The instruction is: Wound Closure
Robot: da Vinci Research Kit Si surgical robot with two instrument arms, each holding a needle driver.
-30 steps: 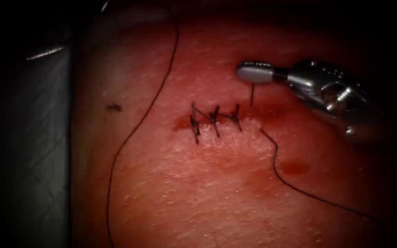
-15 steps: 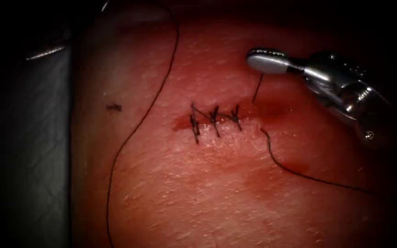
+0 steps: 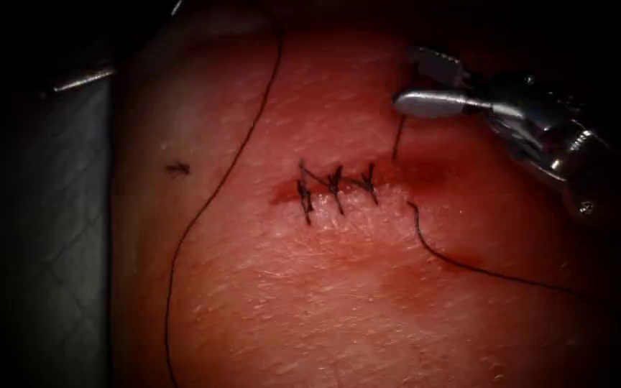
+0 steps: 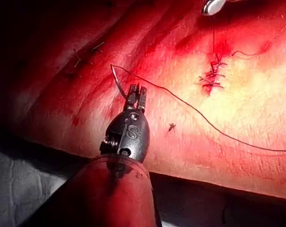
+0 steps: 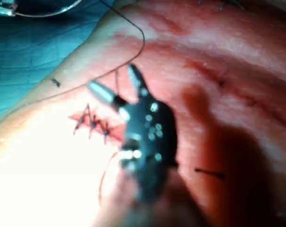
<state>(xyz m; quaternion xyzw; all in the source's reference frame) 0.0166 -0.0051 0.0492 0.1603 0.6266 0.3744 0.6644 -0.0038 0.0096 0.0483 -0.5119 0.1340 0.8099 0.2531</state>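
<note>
right tool [image 3: 407, 77], fingers spread, has released the thread tail [image 3: 399, 140] right of the stitched cut [image 3: 336, 185]. left tool [image 4: 137, 92] pinches the needle [image 4: 117, 81] near one end, outside the tissue [image 3: 325, 302]. tying likely calls for regrasping that tail.

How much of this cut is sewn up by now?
Three stitches already cross the cut. The left tool holds the needle near one end, out of the tissue, left of the cut. The right tool, jaws open, holds nothing above a loose thread end. The cut's right end looks unstitched.
</note>
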